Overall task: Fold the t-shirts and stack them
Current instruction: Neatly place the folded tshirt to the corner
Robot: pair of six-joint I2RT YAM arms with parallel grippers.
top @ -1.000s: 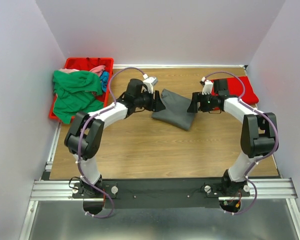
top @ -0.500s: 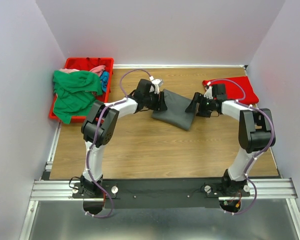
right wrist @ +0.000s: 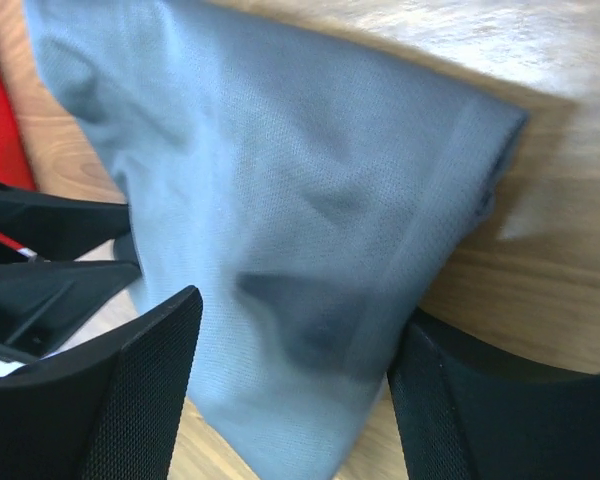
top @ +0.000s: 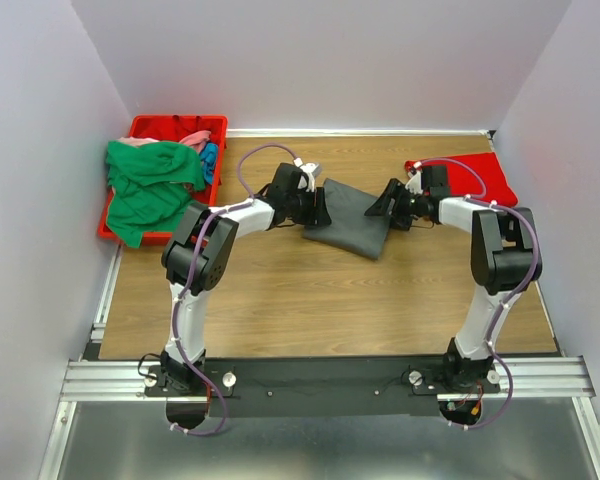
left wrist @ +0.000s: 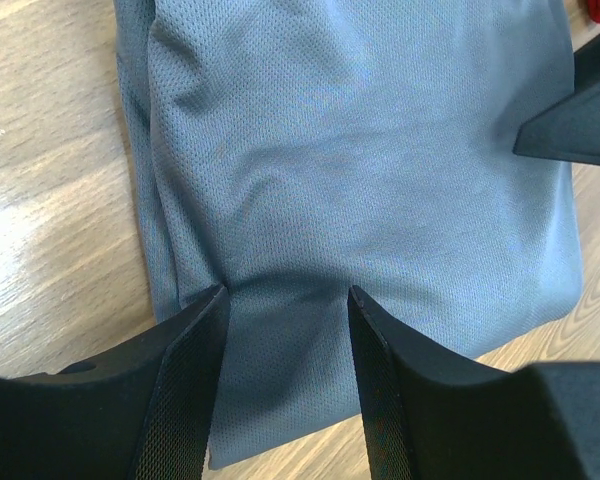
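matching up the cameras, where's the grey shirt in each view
top external: grey shirt just above picture centre
left wrist: it fills most of the frame
right wrist: it spreads across the middle, top left to bottom
shared landmark: the wooden table under it

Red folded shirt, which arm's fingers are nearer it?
Right. The right fingers are at the grey shirt's edge facing the red shirt; the left fingers are at its opposite edge.
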